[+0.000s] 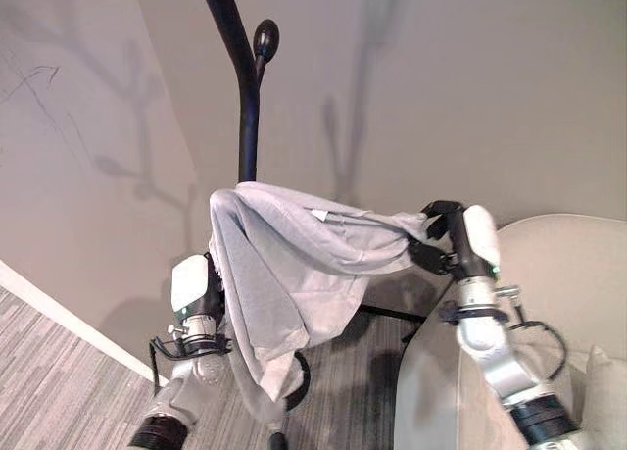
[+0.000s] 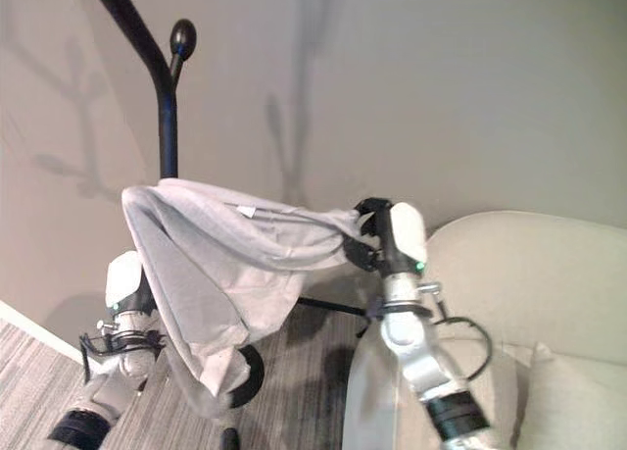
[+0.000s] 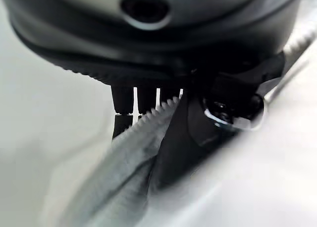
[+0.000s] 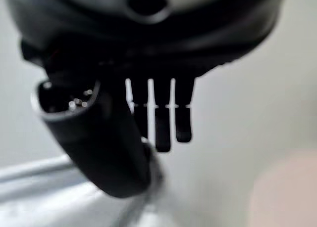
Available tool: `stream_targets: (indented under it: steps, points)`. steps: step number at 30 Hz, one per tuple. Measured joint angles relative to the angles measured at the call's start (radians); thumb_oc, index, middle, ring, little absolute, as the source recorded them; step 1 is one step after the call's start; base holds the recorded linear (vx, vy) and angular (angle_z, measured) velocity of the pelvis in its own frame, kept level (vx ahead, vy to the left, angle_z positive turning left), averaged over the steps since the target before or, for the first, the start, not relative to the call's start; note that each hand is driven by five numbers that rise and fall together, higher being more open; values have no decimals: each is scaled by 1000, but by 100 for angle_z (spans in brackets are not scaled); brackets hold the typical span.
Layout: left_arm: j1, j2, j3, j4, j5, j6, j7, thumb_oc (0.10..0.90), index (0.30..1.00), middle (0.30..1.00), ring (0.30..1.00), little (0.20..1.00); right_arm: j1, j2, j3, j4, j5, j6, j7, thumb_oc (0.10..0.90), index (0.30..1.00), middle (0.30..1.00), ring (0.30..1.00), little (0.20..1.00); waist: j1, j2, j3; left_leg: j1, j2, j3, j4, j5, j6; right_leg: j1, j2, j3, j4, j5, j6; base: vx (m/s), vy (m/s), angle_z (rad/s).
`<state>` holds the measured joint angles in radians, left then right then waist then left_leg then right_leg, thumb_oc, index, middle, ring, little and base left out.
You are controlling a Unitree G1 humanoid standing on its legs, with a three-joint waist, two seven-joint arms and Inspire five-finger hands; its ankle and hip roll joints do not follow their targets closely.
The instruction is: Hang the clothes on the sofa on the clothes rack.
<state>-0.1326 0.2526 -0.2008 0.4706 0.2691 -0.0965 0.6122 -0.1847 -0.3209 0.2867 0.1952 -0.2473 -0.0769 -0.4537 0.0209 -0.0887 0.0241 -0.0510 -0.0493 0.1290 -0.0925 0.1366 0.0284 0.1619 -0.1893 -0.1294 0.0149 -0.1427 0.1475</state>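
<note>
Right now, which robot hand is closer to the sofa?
The right hand. It holds one end of the grey garment up beside the beige sofa. The left hand is behind the garment's other end by the black rack pole, farther from the sofa.

garment [image 1: 294, 264] draped on rack [image 1: 247, 117] | sofa [image 1: 558, 264] right of rack

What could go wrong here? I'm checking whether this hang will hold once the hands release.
The grey garment is spread between both hands, below the rack's knobbed hook, and is draped on the clothes rack, but it could shift when released. Its loose lower end hangs near the rack's base and could snag. The right hand pinches only an edge of cloth, which might slip; the left hand is partly hidden behind the fabric.
</note>
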Motion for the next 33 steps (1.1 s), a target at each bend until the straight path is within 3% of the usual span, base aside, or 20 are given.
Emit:
stream_targets:
  steps: [2,3,4,9,10,11,12,16,21,23,27,30,33]
  points:
    - [6,-14,7,-9,-192,-19,-10,400,300,300,300,300,-1,30,58,19,70,0,4,400,300,300,300,300,-1,0,0,-3,1,1,0,4,3,-3,-3,0,1,0,0,0,0,0]
    - [10,-38,8,-14,-361,-49,-13,731,796,796,796,796,0,85,91,31,142,1,4,400,300,300,300,300,1,3,0,-3,2,1,0,4,3,-4,-3,0,1,0,0,0,0,0]
    - [13,-50,7,-15,-444,-64,-15,800,900,900,900,900,0,104,112,30,184,1,7,400,300,300,300,300,0,5,1,-3,3,2,0,3,4,-4,-2,0,1,0,0,0,0,0]
    - [46,-55,-4,-20,-775,-121,-94,800,900,900,900,900,1,122,256,30,383,0,83,405,307,307,307,307,2,7,2,-5,8,1,-1,0,2,-5,2,0,1,0,0,0,0,0]
    - [47,-55,-3,-19,-789,-123,-100,800,900,900,900,900,1,119,262,30,396,0,95,574,561,561,561,561,4,9,3,-5,8,1,-1,0,2,-5,2,0,1,0,0,0,0,0]
    - [51,-54,-3,-18,-811,-126,-104,800,900,900,900,900,2,110,269,30,417,0,111,629,644,644,644,644,6,11,3,-5,8,1,-1,-1,1,-6,2,1,1,0,0,0,0,0]
    - [51,-54,-2,-17,-817,-126,-104,800,900,900,900,900,3,104,269,30,421,0,118,800,900,900,900,900,6,12,4,-6,8,1,-1,-3,-2,-6,2,1,1,0,0,0,0,0]
    - [61,-54,19,3,-826,-124,-103,800,900,900,900,900,12,52,262,29,423,0,127,800,900,900,900,900,7,17,3,-6,9,1,-6,-7,0,-7,1,2,1,0,-1,4,-9,0]
    - [122,-63,115,82,-890,-124,-155,800,900,900,900,900,82,-15,178,24,417,0,148,800,900,900,900,900,2,34,0,-7,9,1,-5,-6,0,-7,2,1,-2,1,-2,-1,-7,0]
    - [145,-62,176,124,-897,-122,-187,800,900,900,900,900,141,-103,117,-3,403,1,179,800,900,900,900,900,3,46,-1,-8,9,1,-2,0,0,-7,2,0,-3,1,-2,-6,-19,1]
    - [160,-44,245,140,-898,-124,-199,800,900,900,900,900,205,-184,25,-82,406,-5,243,800,900,900,900,900,-7,52,-4,-7,12,0,-1,2,-1,-1,6,-1,-11,3,-4,0,0,0]
    - [176,-38,253,140,-924,-127,-248,800,900,900,900,900,270,-195,-64,-131,429,-47,297,800,900,900,900,900,-9,54,-4,-7,14,-1,-1,3,-2,1,10,-3,-16,4,-6,-35,0,0]
    - [242,-37,253,91,-960,-129,-365,800,900,900,900,900,330,-195,-151,-148,500,-73,373,800,900,900,900,900,-11,54,-5,-8,14,0,-5,0,-4,0,9,-3,-17,4,-7,0,0,0]
